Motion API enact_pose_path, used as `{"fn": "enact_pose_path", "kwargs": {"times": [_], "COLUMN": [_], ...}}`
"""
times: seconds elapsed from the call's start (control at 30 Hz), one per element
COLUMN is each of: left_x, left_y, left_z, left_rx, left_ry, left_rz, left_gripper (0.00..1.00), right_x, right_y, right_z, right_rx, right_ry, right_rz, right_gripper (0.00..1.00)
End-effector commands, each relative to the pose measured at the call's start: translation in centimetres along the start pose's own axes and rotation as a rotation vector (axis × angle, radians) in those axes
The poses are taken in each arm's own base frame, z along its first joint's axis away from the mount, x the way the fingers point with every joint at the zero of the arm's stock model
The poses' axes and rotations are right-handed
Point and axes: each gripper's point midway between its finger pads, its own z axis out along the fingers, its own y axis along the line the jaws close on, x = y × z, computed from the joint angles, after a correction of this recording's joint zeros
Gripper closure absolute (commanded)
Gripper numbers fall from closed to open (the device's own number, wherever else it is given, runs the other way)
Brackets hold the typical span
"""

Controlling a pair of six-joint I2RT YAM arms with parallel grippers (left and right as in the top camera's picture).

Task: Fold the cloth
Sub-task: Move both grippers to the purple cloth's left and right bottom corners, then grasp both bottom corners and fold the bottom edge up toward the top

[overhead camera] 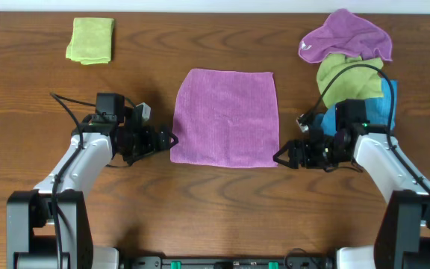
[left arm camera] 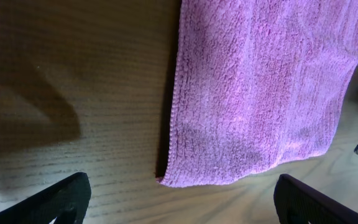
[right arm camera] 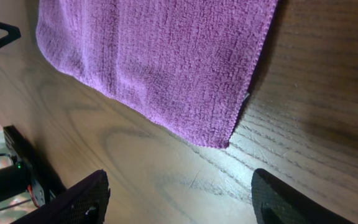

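— What's on your screen, biggest first?

— I've got the wooden table (overhead camera: 222,209). Flat in the middle of it lies the cloth (overhead camera: 226,117), pinkish-mauve and spread out roughly square between my two arms.

— Anything else up there?

— At the far right there's a pile: a lilac cloth (overhead camera: 346,37) crumpled on top, an olive-green cloth (overhead camera: 347,78) under it, and a blue cloth (overhead camera: 385,104) lowest (partly hidden behind my right arm). At the far left sits a folded yellow-green cloth (overhead camera: 90,40), well apart from everything else.

— And the grippers?

— My left gripper (overhead camera: 172,140) sits just beside the cloth's left edge, close to the near corner, spread wide and empty. In its wrist view the fingers (left arm camera: 67,196) flank that corner without reaching it. My right gripper (overhead camera: 278,157) is just off the near right corner, its jaws also apart with nothing between them. Whether either tip touches fabric, I can't tell.
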Motion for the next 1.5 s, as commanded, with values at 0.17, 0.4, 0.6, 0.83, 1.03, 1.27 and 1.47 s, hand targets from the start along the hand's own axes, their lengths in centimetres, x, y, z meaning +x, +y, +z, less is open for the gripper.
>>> {"fn": "enact_pose_path", "kwargs": {"times": [0.17,0.4,0.6,0.83,1.03,1.27,1.47], "left_x": [1.2,2.1,3.8,4.0,3.0,2.1,2.3], "left_y": [0.1,-0.4,-1.4,-0.7,-0.3,-0.7,-1.8], "left_z": [1.8,2.5,3.4,3.7,3.9,4.0,3.9], "left_rx": [0.063,0.104,0.086,0.027,-0.003,0.014,0.078], "left_ry": [0.084,0.134,0.186,0.187,0.144,0.111,0.128], "left_rz": [-0.06,-0.08,-0.039,-0.039,-0.052,-0.097,-0.097], "left_gripper": [0.04,0.05,0.05,0.1,0.59,0.94,0.94], "right_x": [1.2,1.1,1.9,2.3,2.4,2.3,1.1], "right_y": [-0.6,-1.6,-2.4,-3.1,-3.4,-3.4,-2.6], "right_z": [1.1,2.4,4.4,6.8,7.0,7.0,6.0], "right_rx": [-0.032,-0.032,-0.018,-0.007,0.024,0.03,0.025], "right_ry": [-0.015,-0.04,0.015,0.058,0.064,0.062,0.043], "right_rz": [0.057,0.124,0.159,0.181,0.183,0.211,0.198], "right_gripper": [0.3,0.31,0.32,0.35,0.67,0.99,0.99]}}
